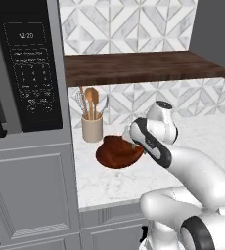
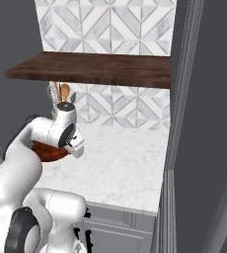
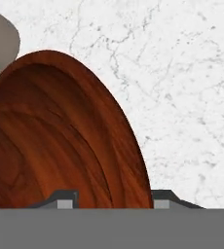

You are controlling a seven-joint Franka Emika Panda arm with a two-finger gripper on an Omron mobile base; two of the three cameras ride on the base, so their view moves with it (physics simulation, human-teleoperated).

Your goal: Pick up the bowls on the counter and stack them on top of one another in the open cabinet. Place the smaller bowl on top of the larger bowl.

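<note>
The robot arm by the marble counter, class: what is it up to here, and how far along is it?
The white arm has its claw at a reddish-brown wooden bowl beside the beige utensil cup on the counter. In the hand view the two fingertips sit either side of the bowl's rim, so a grip looks underway, though whether it has closed is unclear. The bowl appears tilted. The dark wooden shelf above holds no bowl yet.

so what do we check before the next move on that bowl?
1. Bowl rim sits between the tool tips: ok.
2. Tool shut on the rim: not ok, tips stand wide apart.
3. Room from the utensil cup: cannot tell, it stands right beside the bowl.
4. Larger or smaller bowl: cannot tell.
5. Open cabinet directly above the counter, no door in the way: ok.
</note>
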